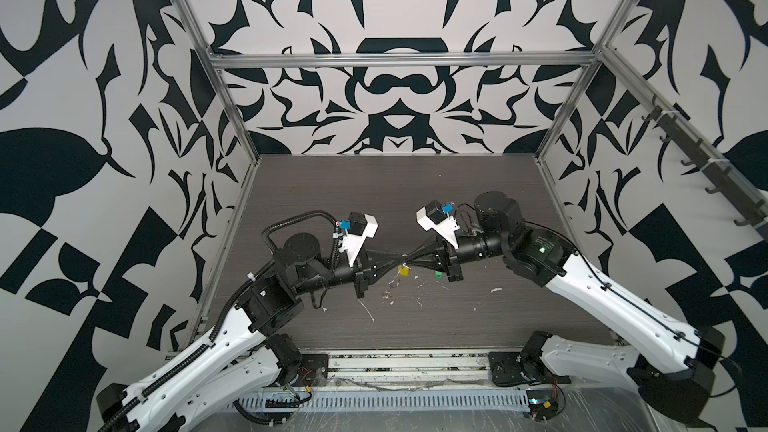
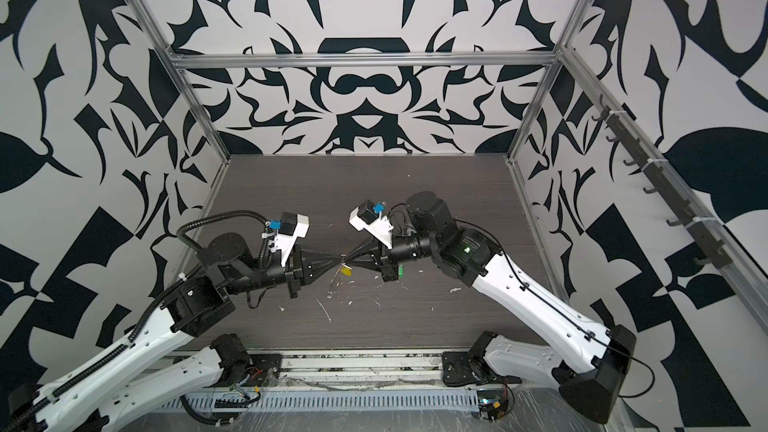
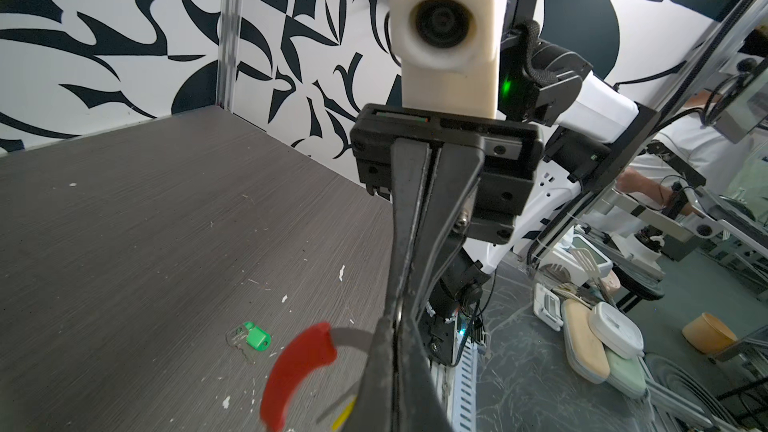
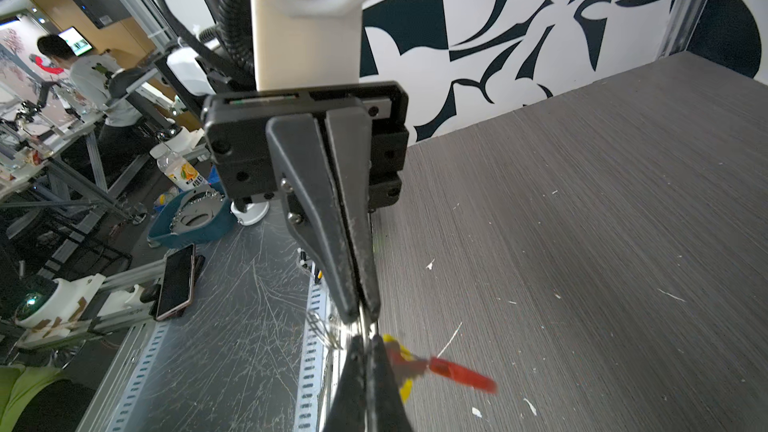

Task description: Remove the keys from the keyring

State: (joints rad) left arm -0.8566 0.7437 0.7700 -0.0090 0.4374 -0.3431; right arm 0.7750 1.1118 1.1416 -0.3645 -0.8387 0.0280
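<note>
Above the middle of the dark table [image 1: 374, 201], the left gripper [image 1: 400, 260] and the right gripper [image 1: 412, 259] meet tip to tip, both lying nearly level. Each is clamped tight on the keyring [image 3: 353, 334]. In the left wrist view the grey hoop runs into the left gripper's closed fingers, with the red sleeve [image 3: 299, 367] curving away beside them. In the right wrist view that sleeve sticks out past the right gripper's pinched fingers.

In both top views the hoop is too thin to make out. The yellow-tagged key [image 1: 403, 272] dangles just under the meeting tips and appears to hang from the hoop, though the link is too small to see. The green-tagged key [image 3: 249, 338] lies flat on the table, free of the hoop.
</note>
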